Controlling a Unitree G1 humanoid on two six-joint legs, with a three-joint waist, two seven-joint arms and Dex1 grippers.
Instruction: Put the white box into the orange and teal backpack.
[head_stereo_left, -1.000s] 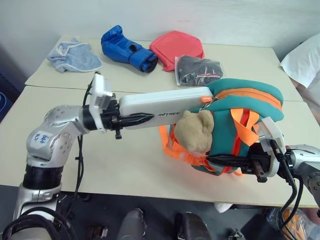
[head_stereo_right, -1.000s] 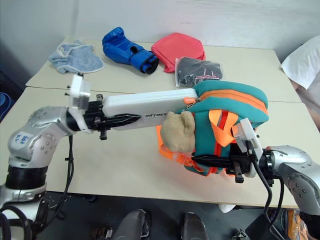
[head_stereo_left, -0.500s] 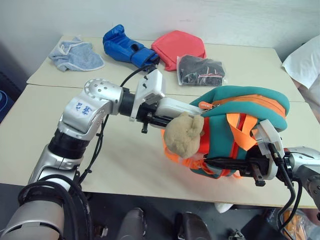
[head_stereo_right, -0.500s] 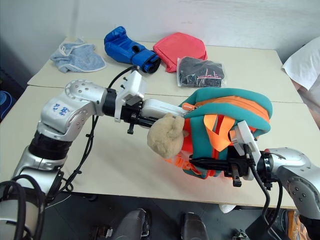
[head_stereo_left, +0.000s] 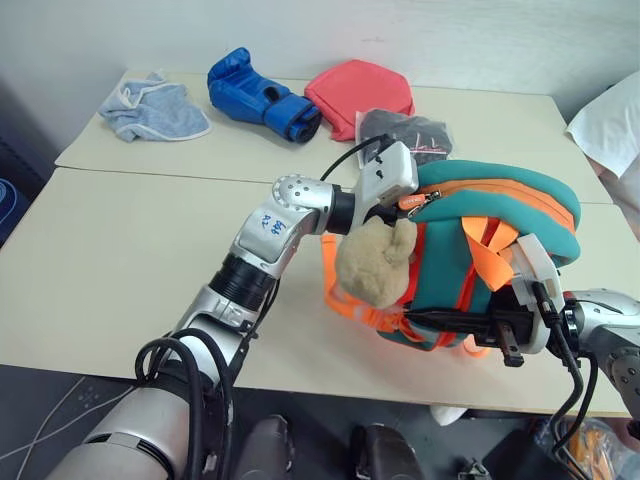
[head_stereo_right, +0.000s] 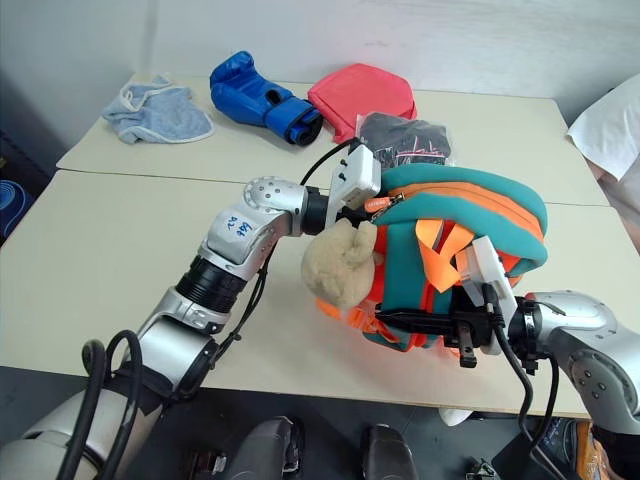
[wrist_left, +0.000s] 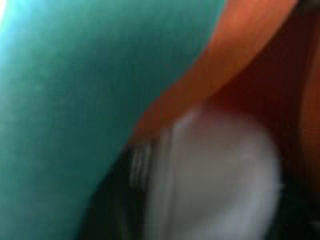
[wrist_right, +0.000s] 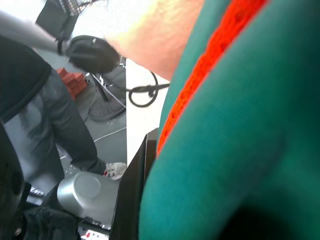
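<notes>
L gripper (wrist_left: 165, 200) sits at the backpack (head_stereo_left: 520, 200) mouth; white box (wrist_left: 220, 170) lies straight ahead inside, lengthwise along it. L fingers' state: can't tell. R gripper (head_stereo_left: 440, 322) clamped on backpack's lower edge.

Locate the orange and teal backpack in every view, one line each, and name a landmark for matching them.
Left eye view: backpack right of centre on the near table.
Right eye view: backpack right of centre, same spot.
Left wrist view: teal and orange fabric up close around the white box.
Right wrist view: teal fabric with orange trim, up close.
Landmark: the tan plush toy hanging on its front.
</notes>
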